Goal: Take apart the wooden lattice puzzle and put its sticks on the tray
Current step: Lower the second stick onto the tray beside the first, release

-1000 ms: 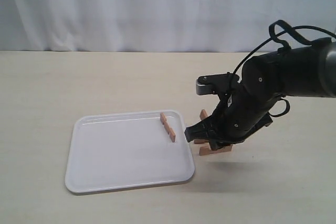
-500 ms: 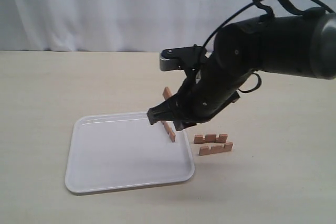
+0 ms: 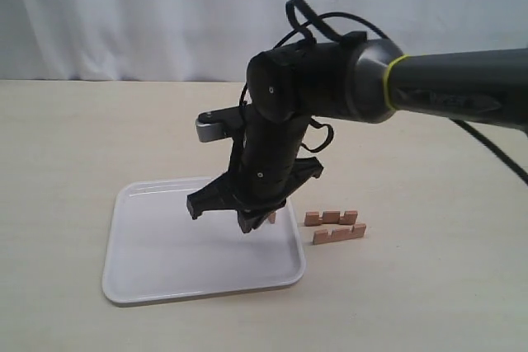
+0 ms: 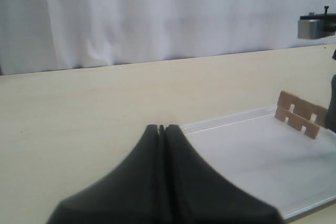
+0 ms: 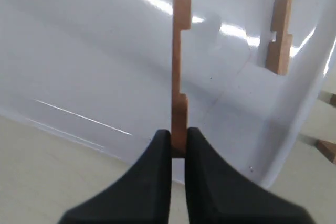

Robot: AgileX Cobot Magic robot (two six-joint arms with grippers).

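Left wrist view, left hand [image 4: 161,129]: black fingers pressed flat together, nothing between them, well above the bare table [image 4: 79,108], with the tray [image 4: 252,156] lying beyond.
tray: white, flat on the table at the near left of the scene; its near half is bare.
loose sticks: two of them, there on the table just right of the tray's right rim. The nearer stick [image 3: 339,234] and the farther stick [image 3: 331,218] lie parallel, close but apart, notches showing.
right hand [image 5: 178,140]: reaching in from the right, over the middle of the tray, pinched narrow on one end of a stick.
held stick [image 5: 181,51]: juts straight out from the fingertips over the white tray floor. Whether its free end touches the tray, I cannot tell.
tray stick [image 5: 282,24]: inside the tray, by the right rim toward the far right corner, apart from the held stick.
curtain [image 3: 124,14]: pale, hanging along the far edge of the table.
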